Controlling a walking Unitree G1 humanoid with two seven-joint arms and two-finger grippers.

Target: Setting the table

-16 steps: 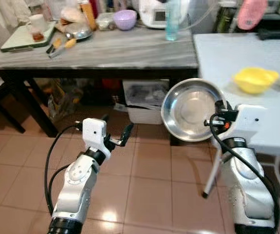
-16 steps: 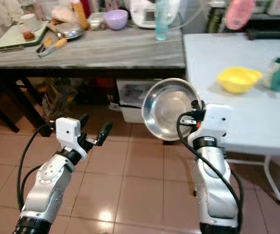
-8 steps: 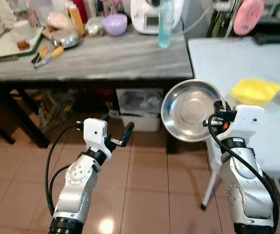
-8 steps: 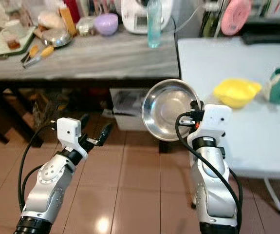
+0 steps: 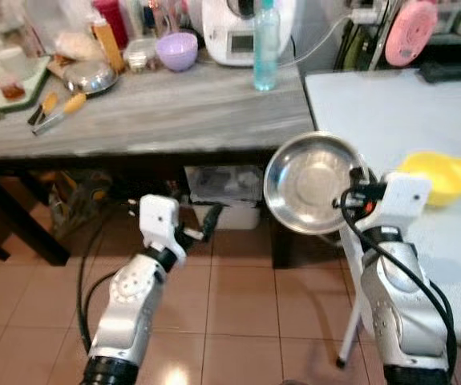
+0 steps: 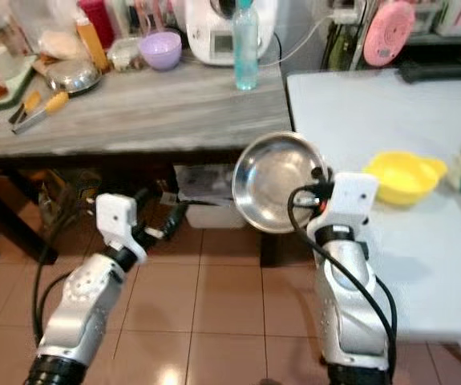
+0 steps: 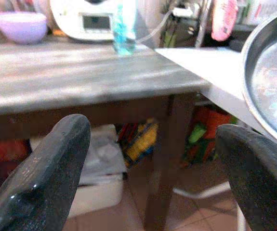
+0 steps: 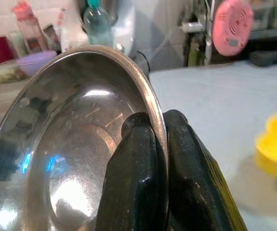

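Ahead of me stood a long grey table [image 5: 174,112] with a streaked, wood-grain top on dark legs, and butted against its right end a smooth pale white table [image 5: 382,104]. The floor [image 5: 246,297] was glossy terracotta tile. At the back of the grey top I saw a white appliance [image 5: 234,32] with a small screen, a clear blue-tinted bottle [image 5: 265,44] just in front of it, a round lilac bowl [image 5: 176,50], a shallow metal dish [image 5: 90,76] and tongs with orange grips [image 5: 54,111]. A wavy-edged yellow bowl [image 5: 442,175] sat on the white table, and a pink disc-shaped object [image 5: 410,32] hung behind it.

The task's piece — a round, shiny steel bowl [image 5: 310,183] with a thin rolled rim — was held up on edge in the air, hollow facing me, between the 2 tables' corner and my right arm. The right gripper [image 8: 157,159] had its 2 black fingers pinched tight on the rim, 1 inside the bowl and 1 outside, with barely a gap besides the metal itself.

The left gripper [image 5: 188,231] was held level, a little above table-top height, over the tiles in front of the grey table, fingers spread wide — nothing between them.
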